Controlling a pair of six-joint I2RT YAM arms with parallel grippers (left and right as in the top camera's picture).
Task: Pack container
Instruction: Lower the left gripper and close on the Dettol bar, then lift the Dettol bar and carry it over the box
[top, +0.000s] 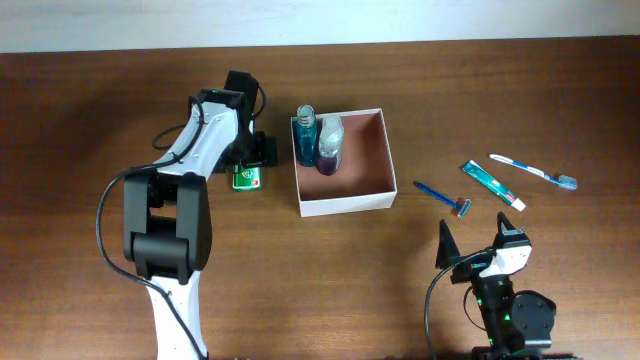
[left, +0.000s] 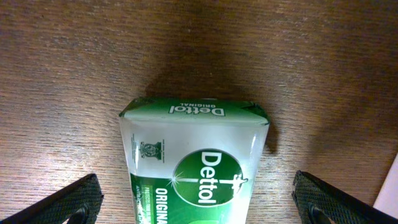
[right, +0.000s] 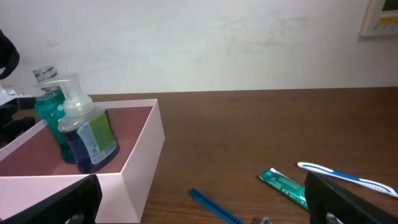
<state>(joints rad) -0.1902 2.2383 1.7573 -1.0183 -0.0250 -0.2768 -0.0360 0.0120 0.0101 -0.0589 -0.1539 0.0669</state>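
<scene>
Overhead, container (top: 345, 205) right of left gripper (top: 248, 168) (apart)

Saw left arm (top: 170, 215) stretched well away from its base, white links bent at the elbow, wrist pitched down. Found left gripper (top: 251, 160) spread wide, both fingers (left: 65, 202) low at the frame corners in wrist view, clamped on nothing. Saw right arm (top: 510, 310) folded compact over its base. Found right gripper (top: 471, 240) likewise wide open, pointing level and forward, holding nothing.

Robot lab: wooden table (top: 300, 280), bare wall (right: 217, 43)
</scene>
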